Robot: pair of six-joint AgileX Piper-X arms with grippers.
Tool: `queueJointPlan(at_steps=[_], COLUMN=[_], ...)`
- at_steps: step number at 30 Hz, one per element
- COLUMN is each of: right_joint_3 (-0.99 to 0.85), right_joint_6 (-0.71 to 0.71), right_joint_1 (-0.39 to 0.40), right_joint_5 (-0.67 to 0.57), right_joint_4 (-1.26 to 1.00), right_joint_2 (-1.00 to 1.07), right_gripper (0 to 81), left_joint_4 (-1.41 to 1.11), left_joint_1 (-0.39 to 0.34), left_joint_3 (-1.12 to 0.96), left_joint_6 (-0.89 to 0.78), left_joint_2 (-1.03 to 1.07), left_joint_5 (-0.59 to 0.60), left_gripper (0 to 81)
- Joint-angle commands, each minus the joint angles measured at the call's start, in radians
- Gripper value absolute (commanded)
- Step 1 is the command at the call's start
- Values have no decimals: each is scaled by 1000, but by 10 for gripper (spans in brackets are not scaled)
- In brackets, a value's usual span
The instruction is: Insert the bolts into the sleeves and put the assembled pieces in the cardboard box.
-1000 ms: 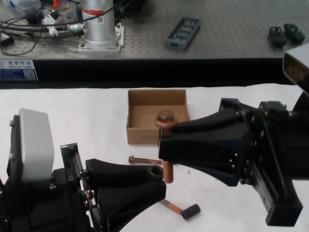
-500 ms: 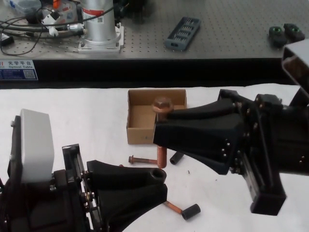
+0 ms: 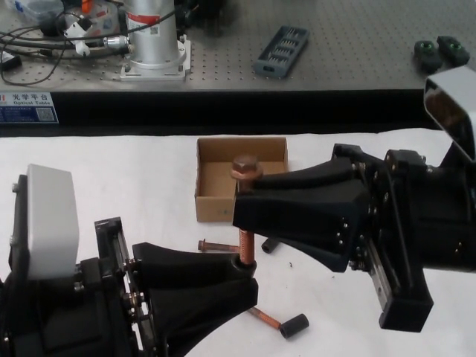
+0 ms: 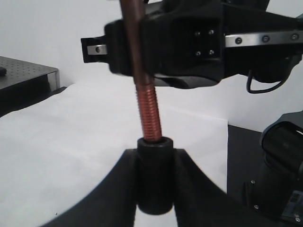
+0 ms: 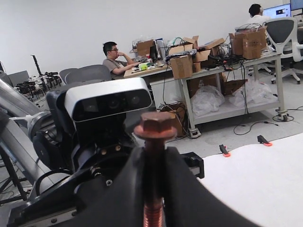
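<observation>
Bench point(image 3: 111, 167): covered with a white sheet.
Cardboard box point(image 3: 220, 209): open-topped, standing on the sheet toward its far middle.
Loose bolt point(image 3: 216, 245): on its side, near the box's front wall.
Loose sleeve point(image 3: 271, 244): black, lying near that bolt, partly hidden.
Sleeved bolt point(image 3: 286, 323): lying nearer the camera, a black sleeve on its end.

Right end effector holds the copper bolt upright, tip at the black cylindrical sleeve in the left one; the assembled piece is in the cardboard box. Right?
Not quite. The high view shows the assembled copper bolt with black sleeve lying on the white cloth, outside the brown cardboard box. The rest stands.
</observation>
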Motion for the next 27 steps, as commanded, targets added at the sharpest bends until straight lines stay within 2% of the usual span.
queueJointPlan(at_steps=[1,10,18,22,27], right_joint_3=[-5,-5,-5,-5,-5], right_joint_6=[-7,-7,-7,-7,22], right_joint_1=[3,3,3,3,3], right_joint_5=[-5,-19,-19,-18,20], right_joint_4=[15,19,19,19,26], right_joint_2=[2,4,4,4,4], right_gripper=[35,35,35,7,295], left_joint_4=[-49,-61,-205,-224,-229], left_joint_1=[-4,-4,-4,-4,-4], left_joint_3=[-5,-5,-5,-5,-5], left_joint_6=[10,10,10,10,-14], left_joint_2=[-12,-12,-12,-12,-12], left_joint_5=[13,-27,-112,-141,-141], left_gripper=[6,6,6,6,6])
